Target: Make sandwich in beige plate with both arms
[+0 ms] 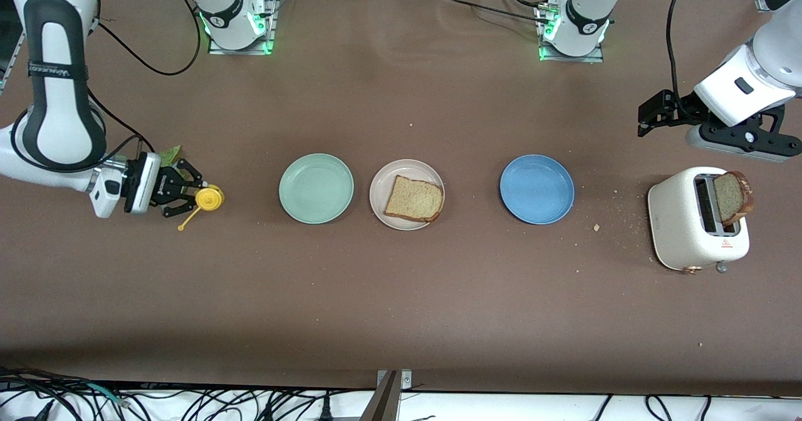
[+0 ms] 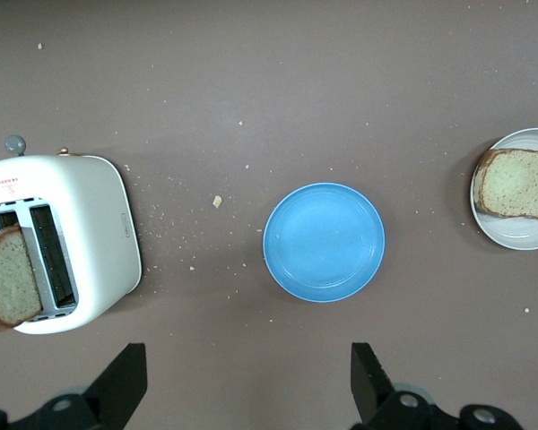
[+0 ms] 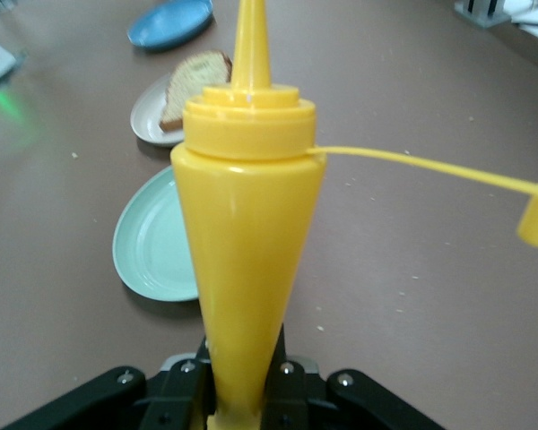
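One slice of brown bread (image 1: 413,199) lies on the beige plate (image 1: 383,176) at the middle of the table. A second slice (image 1: 730,195) stands in the slot of a white toaster (image 1: 680,220) at the left arm's end. My left gripper (image 1: 645,120) hangs open over bare table beside the toaster, with nothing between its fingers (image 2: 125,376). At the right arm's end, my right gripper (image 1: 182,189) is shut on a yellow squeeze bottle (image 3: 247,224) whose tethered cap dangles loose. A bit of green lettuce leaf (image 1: 170,155) shows beside that gripper, mostly hidden.
A mint-green plate (image 1: 316,188) sits beside the beige plate toward the right arm's end. A blue plate (image 1: 536,188) sits between the beige plate and the toaster. Crumbs (image 1: 596,227) are scattered near the toaster.
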`<state>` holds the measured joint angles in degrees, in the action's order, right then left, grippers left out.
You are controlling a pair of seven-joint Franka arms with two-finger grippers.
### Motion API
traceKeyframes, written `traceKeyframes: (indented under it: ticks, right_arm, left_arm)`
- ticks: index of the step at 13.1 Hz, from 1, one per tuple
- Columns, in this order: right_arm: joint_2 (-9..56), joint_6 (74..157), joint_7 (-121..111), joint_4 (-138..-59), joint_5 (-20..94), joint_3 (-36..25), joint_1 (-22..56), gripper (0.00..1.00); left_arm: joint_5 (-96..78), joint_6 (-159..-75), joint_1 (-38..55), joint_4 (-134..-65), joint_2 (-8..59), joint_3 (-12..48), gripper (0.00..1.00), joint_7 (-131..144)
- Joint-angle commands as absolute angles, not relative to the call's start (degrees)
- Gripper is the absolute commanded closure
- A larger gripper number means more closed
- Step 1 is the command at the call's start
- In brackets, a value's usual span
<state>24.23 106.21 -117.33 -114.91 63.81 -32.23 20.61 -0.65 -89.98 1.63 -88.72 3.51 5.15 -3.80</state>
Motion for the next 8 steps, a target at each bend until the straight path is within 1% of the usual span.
traceKeyframes:
  ticks: [1, 6, 8]
  right_arm:
    - [22.49, 101.97, -126.71, -121.1, 69.86, -32.34, 17.85, 1.0]
    - [30.92, 90.46, -140.25, -121.73, 76.45, -32.26, 12.14, 1.0]
    - [33.65, 89.74, -145.52, -121.9, 77.52, -32.26, 11.87, 1.0]
  left_arm:
    - [-1.05, -90.18, 1.58, -89.12, 2.72, 5.01, 0.0, -4.04]
    - [-1.05, -90.26, 1.58, -89.12, 2.64, 5.01, 0.0, -4.04]
    - [-1.05, -90.18, 1.58, -89.12, 2.64, 5.01, 0.0, -4.04]
